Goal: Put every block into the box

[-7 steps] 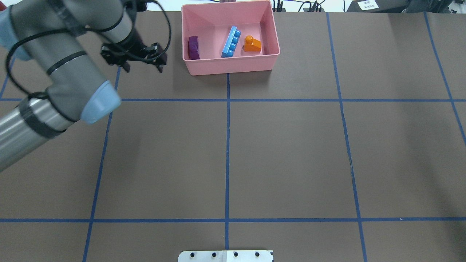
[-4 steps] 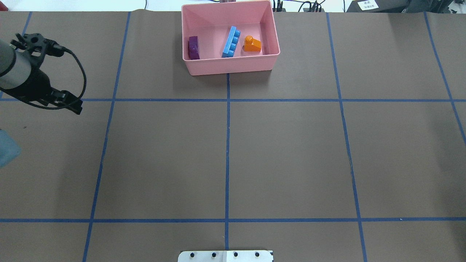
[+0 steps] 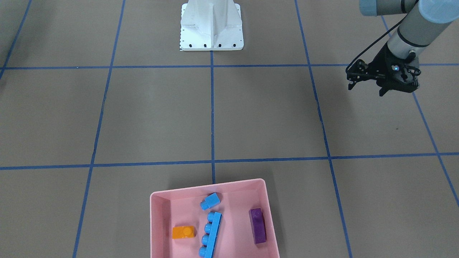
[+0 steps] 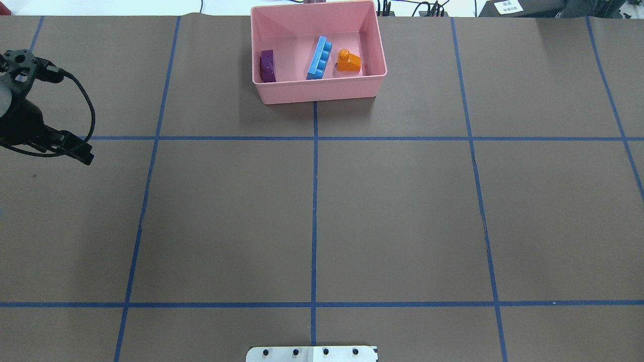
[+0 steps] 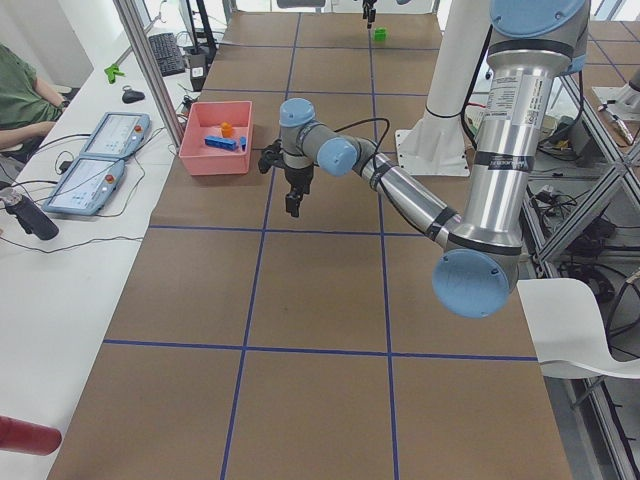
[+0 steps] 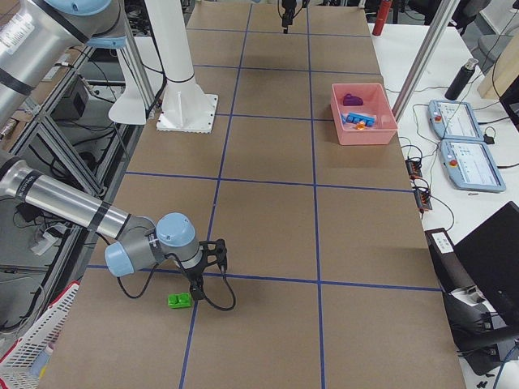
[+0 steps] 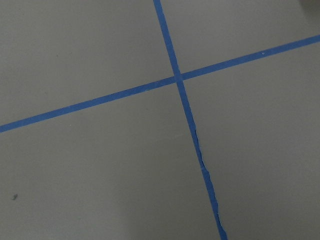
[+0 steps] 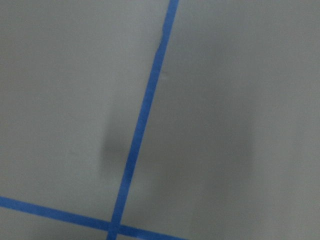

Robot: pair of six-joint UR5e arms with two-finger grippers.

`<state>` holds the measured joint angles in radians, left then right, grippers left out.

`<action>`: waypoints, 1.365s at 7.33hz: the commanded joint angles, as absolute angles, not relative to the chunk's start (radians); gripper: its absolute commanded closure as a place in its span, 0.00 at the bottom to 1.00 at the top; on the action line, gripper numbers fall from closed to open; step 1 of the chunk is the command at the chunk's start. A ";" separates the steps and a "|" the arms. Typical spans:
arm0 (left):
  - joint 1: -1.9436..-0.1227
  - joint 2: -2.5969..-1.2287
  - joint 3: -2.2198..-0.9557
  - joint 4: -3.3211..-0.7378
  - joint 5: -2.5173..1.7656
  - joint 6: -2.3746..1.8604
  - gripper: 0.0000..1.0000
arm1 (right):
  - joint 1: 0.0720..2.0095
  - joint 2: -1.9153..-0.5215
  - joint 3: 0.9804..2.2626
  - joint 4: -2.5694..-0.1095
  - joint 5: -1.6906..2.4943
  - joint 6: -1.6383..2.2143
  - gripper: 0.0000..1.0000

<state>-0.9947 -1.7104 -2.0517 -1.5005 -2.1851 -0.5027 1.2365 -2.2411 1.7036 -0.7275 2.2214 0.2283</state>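
Only green block (alone) outside box

view: left wrist | brown table surface fills the frame | two blue tape lines cross above centre | one slants up to the right, one runs down to the bottom edge, its lower stretch ragged | small dark speck lower left

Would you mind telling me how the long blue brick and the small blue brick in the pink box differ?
The long blue brick has four studs in a row; the small blue brick has only one. The long blue brick lies mid-box, between the orange brick and the purple brick; the small blue brick sits close to the box wall nearest the robot. Both are light blue and inside the box.
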 commanded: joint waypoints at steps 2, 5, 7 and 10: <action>-0.993 -1.712 -2.075 -1.500 -2.186 -0.546 0.00 | 1.128 -2.249 1.625 -0.719 2.224 0.215 0.00; -0.988 -1.717 -2.080 -1.503 -2.187 -0.584 0.00 | 1.101 -2.255 1.582 -0.716 2.214 0.213 0.01; -0.988 -1.717 -2.085 -1.503 -2.187 -0.584 0.00 | 1.079 -2.255 1.578 -0.716 2.223 0.216 0.00; -0.988 -1.717 -2.086 -1.503 -2.189 -0.583 0.00 | 1.039 -2.246 1.559 -0.716 2.227 0.221 0.01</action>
<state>-0.9879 -1.7165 -2.0851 -1.5033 -2.1878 -0.5831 1.0527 -2.2518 1.5686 -0.7164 2.2264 0.2186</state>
